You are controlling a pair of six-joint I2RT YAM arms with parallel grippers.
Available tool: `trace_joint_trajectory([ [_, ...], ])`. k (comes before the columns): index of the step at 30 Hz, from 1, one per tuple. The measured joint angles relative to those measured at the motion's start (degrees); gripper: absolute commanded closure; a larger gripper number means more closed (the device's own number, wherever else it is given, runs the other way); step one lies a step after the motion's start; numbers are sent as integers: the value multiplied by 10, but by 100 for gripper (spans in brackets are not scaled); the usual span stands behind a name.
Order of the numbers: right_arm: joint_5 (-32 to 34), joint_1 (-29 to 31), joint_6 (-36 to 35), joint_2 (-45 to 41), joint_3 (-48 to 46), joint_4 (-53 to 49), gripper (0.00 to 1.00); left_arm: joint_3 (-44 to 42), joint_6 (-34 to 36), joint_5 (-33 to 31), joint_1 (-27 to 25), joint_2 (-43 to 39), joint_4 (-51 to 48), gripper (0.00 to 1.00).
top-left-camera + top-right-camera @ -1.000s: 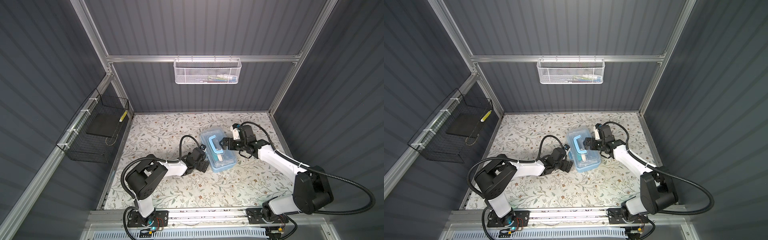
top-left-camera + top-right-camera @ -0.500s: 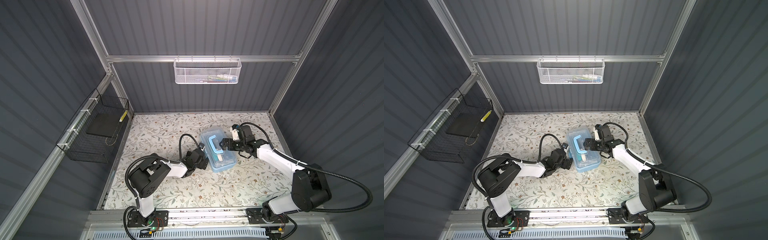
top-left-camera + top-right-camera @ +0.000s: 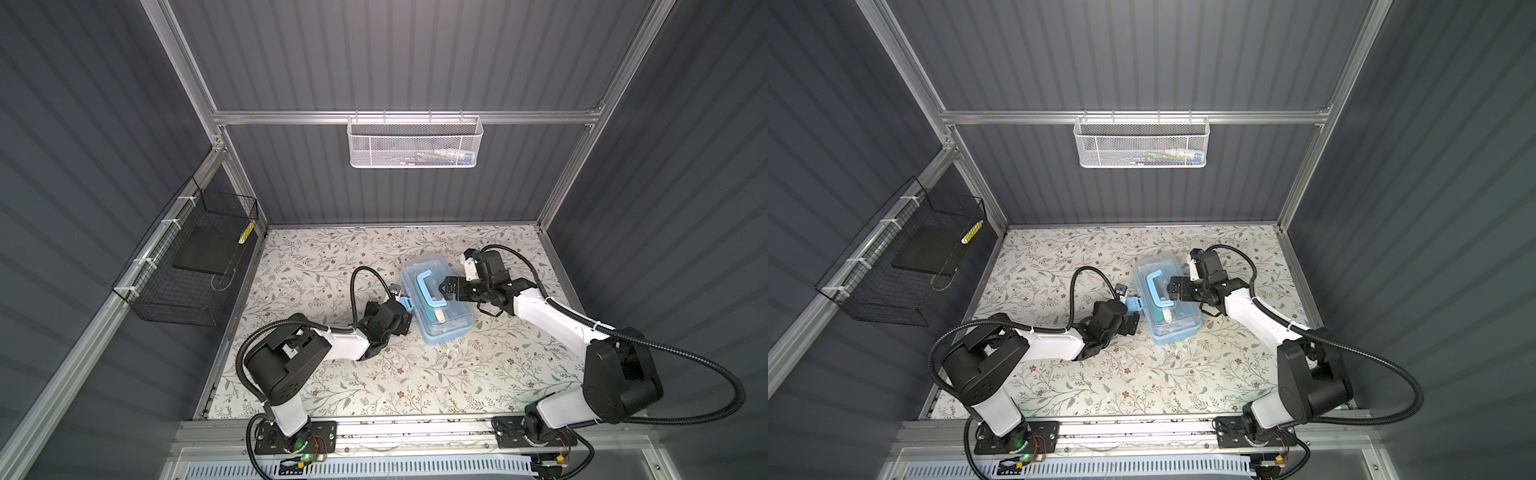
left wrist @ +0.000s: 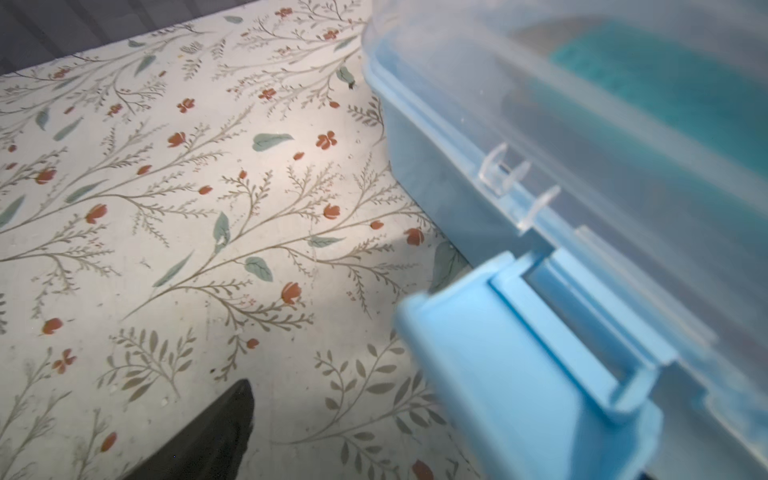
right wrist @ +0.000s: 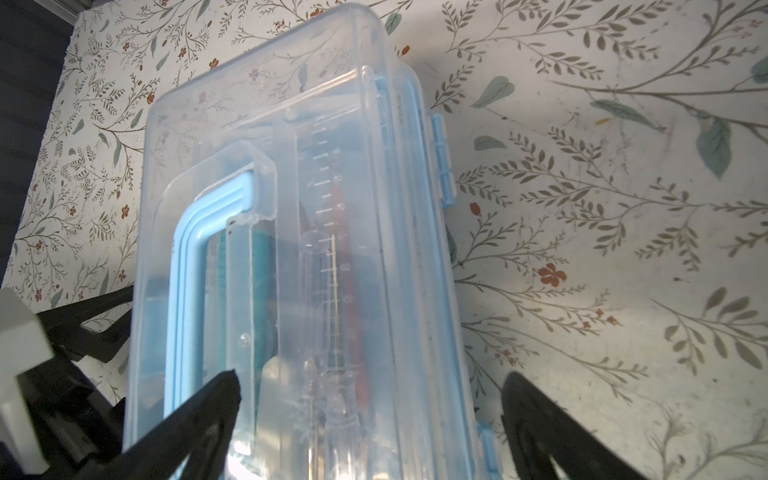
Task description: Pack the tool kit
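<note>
1. The tool kit point(image 3: 453, 320) point(image 3: 1177, 322) is seen in both top views on the floral counter point(image 3: 332, 374) point(image 3: 1100, 382). It is set slightly toward 2 o'clock from the counter's middle, with its long axis running roughly 11 to 5 o'clock.
2. The clear lid point(image 5: 257, 83) is seen lowered onto the light-blue base. The handle point(image 3: 428, 286) point(image 5: 187, 266) is laid flat in the lid's recess.
3. The latch point(image 3: 1134, 302) point(image 4: 519, 374) is seen sticking outward from the kit's 9 o'clock side, not pressed against the lid.
4. The left hand point(image 3: 402, 316) point(image 3: 1130, 318) is held low at the kit's 8 o'clock side, released, with nothing grasped. Only one dark finger point(image 4: 220, 428) is seen, above the counter, with the latch near it. Contact with the latch cannot be told.
5. The right hand point(image 3: 446, 289) point(image 5: 370, 399) is brought in from 3 o'clock above the lid, released, jaws spread wide, nothing grasped. One finger point(image 5: 208, 411) is seen over the lid beside the handle. The other is seen past the edge with the hinge point(image 5: 441, 153), above the counter.
6. A teal item point(image 5: 266, 257) and a red item point(image 5: 353, 249) are seen through the lid but cannot be identified.
7. A white mesh basket point(image 3: 415, 145) is hung on the back rail at 12 o'clock. A black wire basket point(image 3: 183, 299) is fixed to the wall at 9 o'clock.
</note>
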Motion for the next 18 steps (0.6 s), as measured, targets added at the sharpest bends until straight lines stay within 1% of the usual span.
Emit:
trace_joint_trajectory([
  [9, 0, 0, 0, 0, 0, 0, 1, 0, -10, -28, 0, -28, -19, 1],
  [18, 0, 0, 2, 0, 0, 2, 1, 11, -12, -32, 0, -49, -39, 1],
])
